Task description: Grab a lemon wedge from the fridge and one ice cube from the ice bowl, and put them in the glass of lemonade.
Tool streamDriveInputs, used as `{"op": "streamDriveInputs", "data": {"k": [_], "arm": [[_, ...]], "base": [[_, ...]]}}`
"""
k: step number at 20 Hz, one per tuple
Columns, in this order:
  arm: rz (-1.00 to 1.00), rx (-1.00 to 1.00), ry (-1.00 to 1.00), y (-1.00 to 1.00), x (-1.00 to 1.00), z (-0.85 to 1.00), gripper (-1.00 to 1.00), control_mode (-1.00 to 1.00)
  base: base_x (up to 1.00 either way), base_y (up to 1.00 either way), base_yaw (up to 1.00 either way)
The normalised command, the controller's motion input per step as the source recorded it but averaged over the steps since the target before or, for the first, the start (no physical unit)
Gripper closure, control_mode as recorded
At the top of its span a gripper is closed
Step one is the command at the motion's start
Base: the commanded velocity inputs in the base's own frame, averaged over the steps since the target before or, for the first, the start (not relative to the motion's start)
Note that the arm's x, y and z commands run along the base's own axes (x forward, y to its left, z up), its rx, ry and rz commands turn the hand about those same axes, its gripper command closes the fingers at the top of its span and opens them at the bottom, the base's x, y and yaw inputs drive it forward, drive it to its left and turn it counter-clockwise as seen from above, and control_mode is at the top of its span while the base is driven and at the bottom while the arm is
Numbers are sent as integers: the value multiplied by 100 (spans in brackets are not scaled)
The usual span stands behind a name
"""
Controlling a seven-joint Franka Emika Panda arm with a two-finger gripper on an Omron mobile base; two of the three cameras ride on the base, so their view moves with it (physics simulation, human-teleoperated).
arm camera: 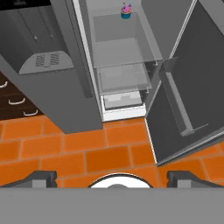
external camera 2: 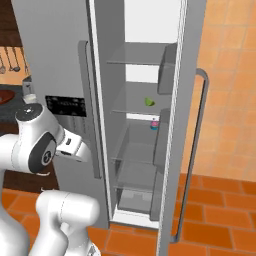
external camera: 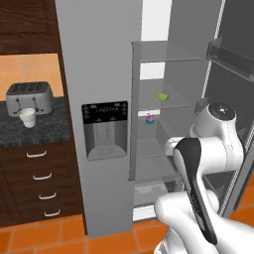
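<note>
The fridge (external camera: 99, 64) stands with its right door (external camera 2: 182, 125) swung open. The lemon wedge (external camera: 161, 96) (external camera 2: 149, 102) lies on a glass shelf in the upper half. The glass of lemonade (external camera: 28, 117) stands on the dark counter in front of the toaster. A reddish-brown shape at the left edge of the right base view looks like the ice bowl (external camera 2: 6, 95). My gripper (arm camera: 113, 178) is open and empty. It hangs well in front of the fridge and looks down at the orange floor and the fridge's lower shelves.
A small pink-and-blue cupcake (external camera: 150, 119) (arm camera: 126, 11) sits one shelf below the wedge. The toaster (external camera: 30, 98) is on the counter above white-handled drawers (external camera: 42, 176). The open door's bins (arm camera: 177, 105) jut out on the right, and the black dispenser panel (external camera: 104, 130) faces me.
</note>
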Motion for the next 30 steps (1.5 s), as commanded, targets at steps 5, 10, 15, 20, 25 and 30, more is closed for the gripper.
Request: {"op": "streamDriveInputs", "data": {"k": [5,10,15,20,25,30], "arm": [[0,0,0,0,0,0,-100,100],[0,0,0,0,0,0,-100,100],[0,0,0,0,0,0,-100,100],[0,0,0,0,0,0,-100,100],[0,0,0,0,0,0,-100,100],[0,0,0,0,0,0,-100,100]], "base": [[26,-15,0],[57,-8,0],[18,-41,0],[20,-18,0],[50,-1,0],[16,-22,-2]]}}
